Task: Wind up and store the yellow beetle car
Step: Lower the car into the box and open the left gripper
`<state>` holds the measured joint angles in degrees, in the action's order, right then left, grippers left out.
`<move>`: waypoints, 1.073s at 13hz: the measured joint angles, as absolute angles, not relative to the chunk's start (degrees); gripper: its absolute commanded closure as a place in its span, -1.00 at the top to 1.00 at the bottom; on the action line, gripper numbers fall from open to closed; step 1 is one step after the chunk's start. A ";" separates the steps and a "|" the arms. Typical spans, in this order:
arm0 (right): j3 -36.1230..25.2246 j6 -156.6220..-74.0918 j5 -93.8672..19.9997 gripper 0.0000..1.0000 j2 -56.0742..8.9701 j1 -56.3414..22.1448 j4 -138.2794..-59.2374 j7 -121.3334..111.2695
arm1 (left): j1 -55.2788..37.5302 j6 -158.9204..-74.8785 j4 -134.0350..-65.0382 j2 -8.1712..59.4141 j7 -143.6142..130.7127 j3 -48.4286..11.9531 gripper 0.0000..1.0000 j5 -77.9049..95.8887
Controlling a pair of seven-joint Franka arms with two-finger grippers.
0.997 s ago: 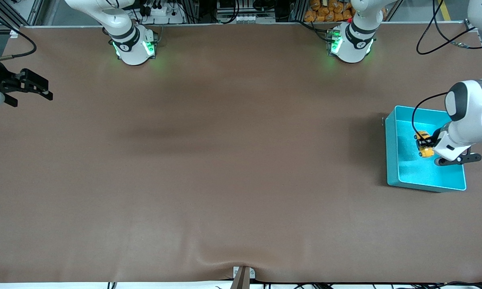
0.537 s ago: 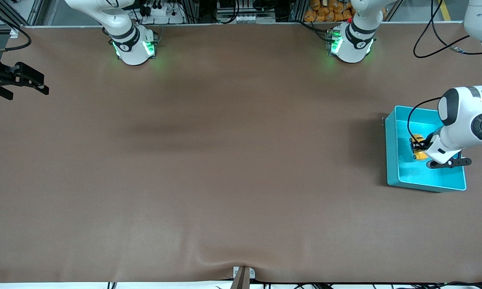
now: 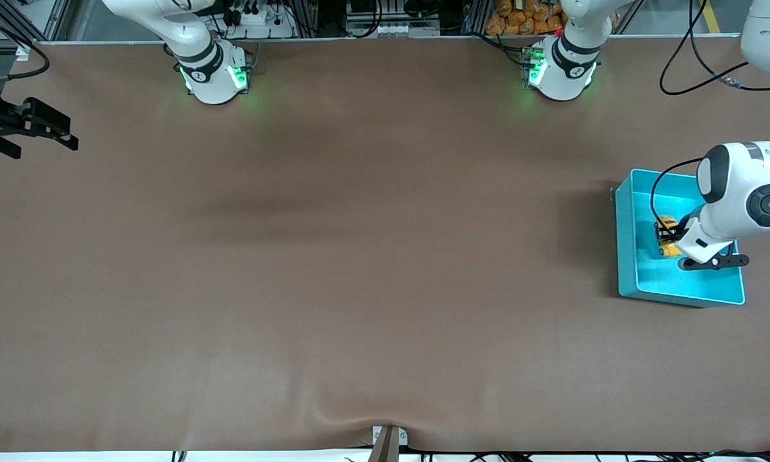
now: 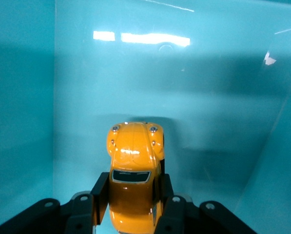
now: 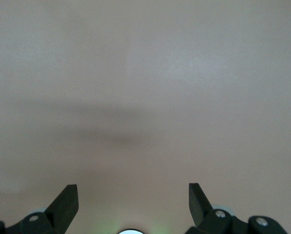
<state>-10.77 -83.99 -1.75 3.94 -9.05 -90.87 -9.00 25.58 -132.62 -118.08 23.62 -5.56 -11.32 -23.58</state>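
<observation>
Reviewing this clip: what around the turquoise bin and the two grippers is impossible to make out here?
- Front view: the left arm's wrist hides most of the small yellow-orange beetle toy car and the left gripper.
- Left wrist view: whether the car's wheels touch the turquoise plastic bin.
- Front view: the picture edge cuts off the waiting right gripper.

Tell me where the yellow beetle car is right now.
The yellow beetle car is clamped between the left gripper fingers, down inside the turquoise bin at the left arm's end of the table.
</observation>
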 measured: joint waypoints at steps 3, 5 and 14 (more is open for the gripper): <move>-10.82 -84.01 -1.75 1.00 3.80 -9.34 -90.95 -9.00 | 25.58 -132.70 -117.95 23.90 -5.56 -11.35 0.12 -23.58; -10.83 -84.05 -1.74 1.00 3.71 -9.38 -90.97 -9.00 | 25.57 -132.74 -117.60 24.03 -5.58 -11.42 0.62 -23.58; -10.95 -84.13 -1.74 1.00 3.71 -9.38 -90.97 -9.00 | 25.54 -132.22 -114.19 21.12 -5.68 -11.63 1.00 -23.58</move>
<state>-10.95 -84.13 -1.74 3.71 -9.38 -90.97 -9.00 25.54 -132.22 -114.19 21.12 -5.68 -11.63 -23.58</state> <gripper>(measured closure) 0.000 0.000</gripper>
